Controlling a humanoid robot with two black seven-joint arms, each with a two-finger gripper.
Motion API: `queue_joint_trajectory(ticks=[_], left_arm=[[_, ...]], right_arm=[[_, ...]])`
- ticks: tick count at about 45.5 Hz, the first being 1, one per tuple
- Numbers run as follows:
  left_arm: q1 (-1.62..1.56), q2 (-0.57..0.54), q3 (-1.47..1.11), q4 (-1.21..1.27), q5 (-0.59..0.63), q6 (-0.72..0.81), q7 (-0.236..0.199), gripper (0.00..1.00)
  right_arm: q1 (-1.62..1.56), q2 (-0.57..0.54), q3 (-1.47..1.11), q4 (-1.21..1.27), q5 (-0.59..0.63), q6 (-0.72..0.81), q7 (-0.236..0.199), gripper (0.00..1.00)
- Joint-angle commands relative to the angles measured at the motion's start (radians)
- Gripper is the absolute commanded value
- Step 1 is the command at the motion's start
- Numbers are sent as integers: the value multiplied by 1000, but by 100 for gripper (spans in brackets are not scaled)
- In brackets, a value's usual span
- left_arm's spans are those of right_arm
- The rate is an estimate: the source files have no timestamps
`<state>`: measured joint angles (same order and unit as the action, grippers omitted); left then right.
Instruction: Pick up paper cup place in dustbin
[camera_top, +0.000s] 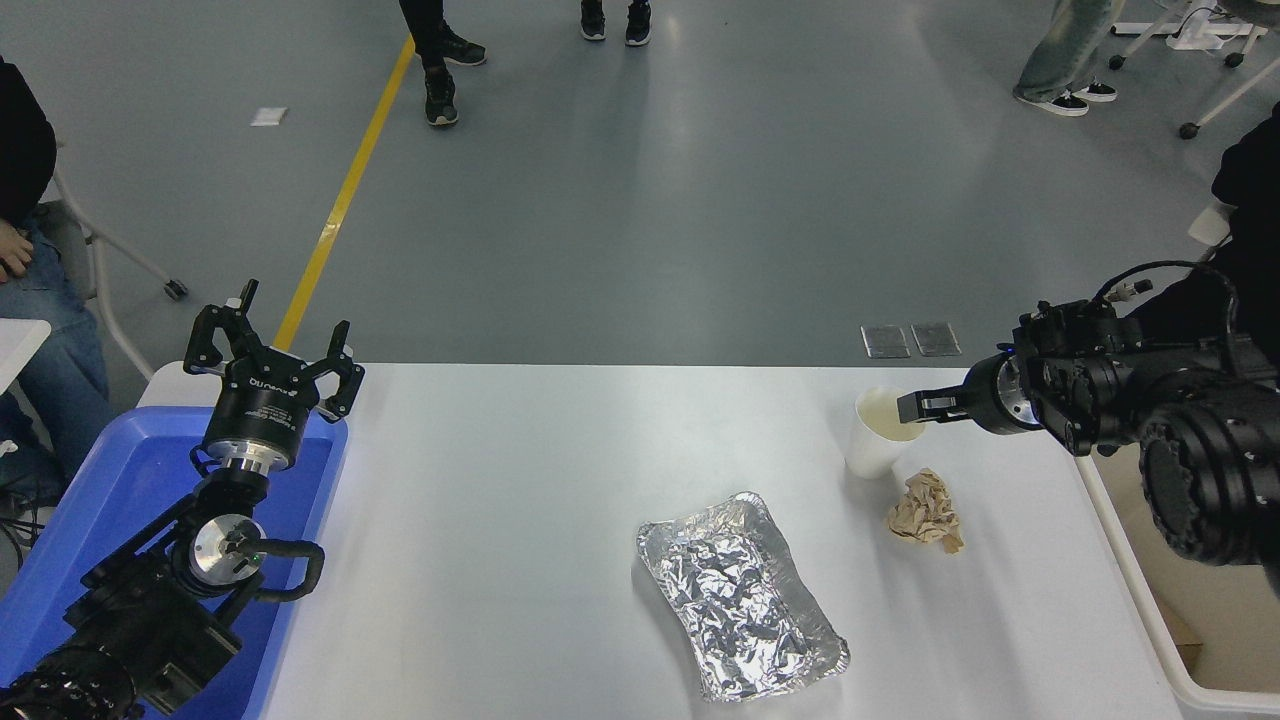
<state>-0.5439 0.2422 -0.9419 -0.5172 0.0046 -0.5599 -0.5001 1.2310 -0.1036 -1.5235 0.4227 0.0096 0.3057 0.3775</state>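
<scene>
Across the white table (520, 520), the off-white dustbin (1120, 560) lines the right edge and a blue tub (60, 560) the left, where the left gripper (272, 350) is parked, fingers spread. A crinkled foil tray (740, 595) lies near the front. Toward the far right the paper cup (878, 440) stands upright, mouth up, a crumpled tan paper ball (926, 510) just beside it. Reaching steeply down from the right, the right gripper (915, 408) sits at the cup's rim; whether it grips I cannot tell.
</scene>
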Motion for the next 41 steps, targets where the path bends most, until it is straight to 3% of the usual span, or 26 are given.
queue_joint_trajectory(ticks=[1,7,19,32,41], left_arm=[[-1,0,0,0,0,0,0,98],[-1,0,0,0,0,0,0,98],[-1,0,0,0,0,0,0,98],[-1,0,0,0,0,0,0,98],[-1,0,2,0,0,0,0,98]], right_arm=[[-22,-1,37,-4,18,-13,0,58],[-36,1,77,-2,18,-13,0,45],[-51,2,100,-2,18,-13,0,36],[-44,1,98,2,18,-10,3,0],[-2,-4,98,14,15,4,11,0]])
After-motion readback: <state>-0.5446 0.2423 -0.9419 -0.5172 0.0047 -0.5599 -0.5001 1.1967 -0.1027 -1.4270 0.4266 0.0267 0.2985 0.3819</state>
